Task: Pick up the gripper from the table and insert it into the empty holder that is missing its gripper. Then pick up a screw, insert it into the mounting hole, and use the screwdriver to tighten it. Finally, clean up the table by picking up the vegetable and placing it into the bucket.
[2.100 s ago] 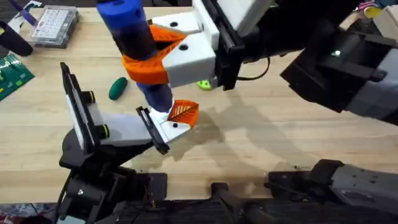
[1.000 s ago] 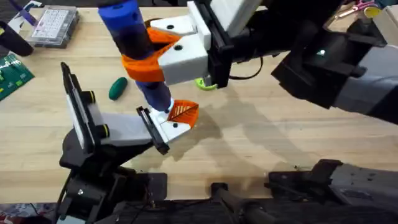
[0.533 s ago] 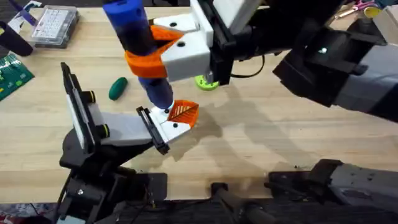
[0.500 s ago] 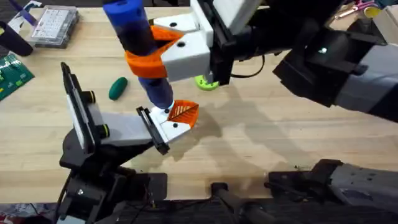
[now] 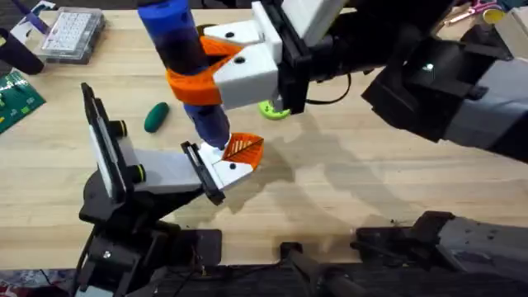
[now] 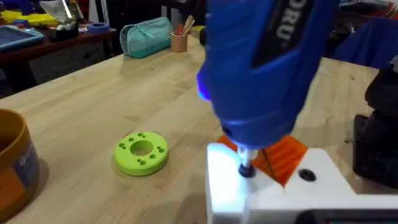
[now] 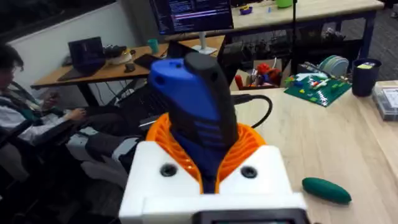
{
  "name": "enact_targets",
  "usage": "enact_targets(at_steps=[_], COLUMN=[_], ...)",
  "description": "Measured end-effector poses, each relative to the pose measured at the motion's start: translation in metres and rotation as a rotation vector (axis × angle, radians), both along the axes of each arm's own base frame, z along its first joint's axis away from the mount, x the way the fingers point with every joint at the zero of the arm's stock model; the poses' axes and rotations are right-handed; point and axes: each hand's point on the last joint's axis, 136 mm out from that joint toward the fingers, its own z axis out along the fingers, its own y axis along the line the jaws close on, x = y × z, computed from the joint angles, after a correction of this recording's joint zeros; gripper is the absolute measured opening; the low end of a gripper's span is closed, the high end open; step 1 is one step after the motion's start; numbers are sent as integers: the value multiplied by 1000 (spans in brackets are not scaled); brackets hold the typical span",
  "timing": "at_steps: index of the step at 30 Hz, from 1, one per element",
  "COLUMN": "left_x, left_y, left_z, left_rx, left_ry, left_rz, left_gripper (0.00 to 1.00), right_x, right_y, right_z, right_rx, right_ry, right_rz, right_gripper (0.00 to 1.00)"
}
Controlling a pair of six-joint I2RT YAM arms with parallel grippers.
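The screwdriver (image 5: 177, 41) stands nearly upright over the left part of the surface (image 5: 371, 190), pinched around its body by the right tool (image 5: 216, 66). The white, orange-padded fingers (image 7: 249, 171) are pressed against the blue body from both sides. Its thin bit (image 6: 245, 167) is seated in a mounting hole on top of the white block (image 6: 323, 180) at the front of the left tool (image 5: 231, 161), beside the orange ribbed pad (image 5: 243, 148). The left tool is pressed together.

Over the past two seconds the right arm has drifted slightly, so that more of the lime-green ring disc (image 5: 272, 108) now shows behind its wrist. The bit's tip has kept its place on the block, and in the last half second almost nothing has moved. That steadiness suggests the tightening step is under way or close to finishing, though no view shows how deep the screw sits.

The vegetable (image 5: 155, 116) lies untouched on the wood to the left of the screwdriver, well apart from both arms. The bucket (image 6: 12, 162) stands to the left of the green disc in the left wrist view, so the clean-up is not yet begun. A clear parts box (image 5: 73, 33) and a green circuit board (image 5: 16, 95) lie at the far-left edge.
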Motion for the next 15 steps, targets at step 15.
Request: enact_targets(at_steps=[15], left_x=[0], left_y=[0], left_z=[1], left_rx=[-2], left_ry=[-6], left_rz=[0], left_gripper=[15], right_x=[0], right_y=[0], right_z=[2], right_rx=[4], right_ry=[7], right_rz=[1], right_gripper=[76])
